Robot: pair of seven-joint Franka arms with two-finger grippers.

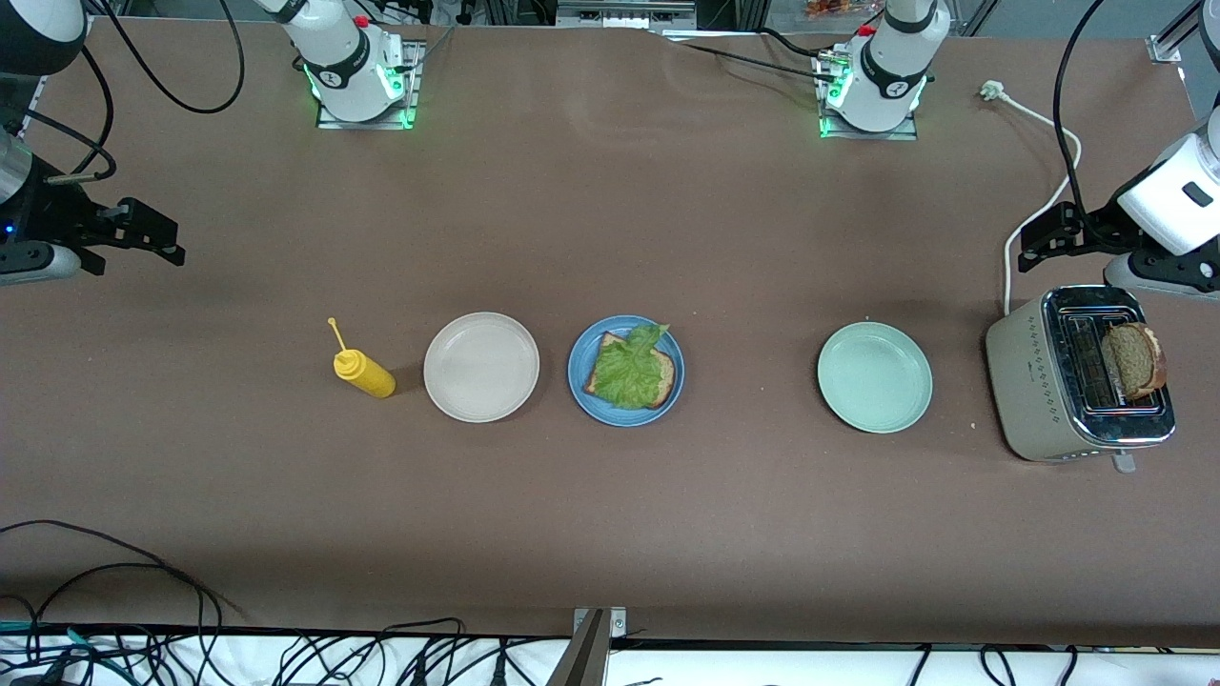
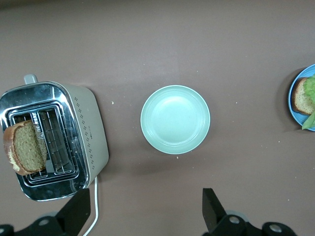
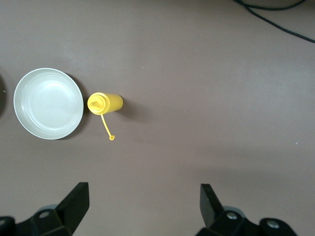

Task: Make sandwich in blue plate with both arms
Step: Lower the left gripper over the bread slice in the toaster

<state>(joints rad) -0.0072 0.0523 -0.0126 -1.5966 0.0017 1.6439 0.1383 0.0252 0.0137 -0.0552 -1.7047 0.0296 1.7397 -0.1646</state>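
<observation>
The blue plate [image 1: 583,381] sits mid-table. On it lies one slice of brown bread [image 1: 669,368] with a ruffled green lettuce leaf [image 1: 629,372] on top; plate [image 2: 300,78] and bread [image 2: 301,97] also show at the edge of the left wrist view. A second bread slice [image 1: 1134,359] [image 2: 23,147] stands up out of a toaster slot. My left gripper [image 1: 1034,243] [image 2: 146,211] hangs open and empty over the table just beside the toaster. My right gripper [image 1: 162,238] [image 3: 145,209] hangs open and empty over the table at the right arm's end.
The beige-and-chrome toaster [image 1: 1034,391] [image 2: 91,132] stands at the left arm's end, with its white cable [image 1: 1039,205] running toward the bases. A pale mint plate [image 1: 874,376] [image 2: 175,119] lies between toaster and blue plate. A beige plate [image 1: 481,367] [image 3: 48,103] and a yellow squeeze bottle [image 1: 364,372] [image 3: 106,103] lie toward the right arm's end.
</observation>
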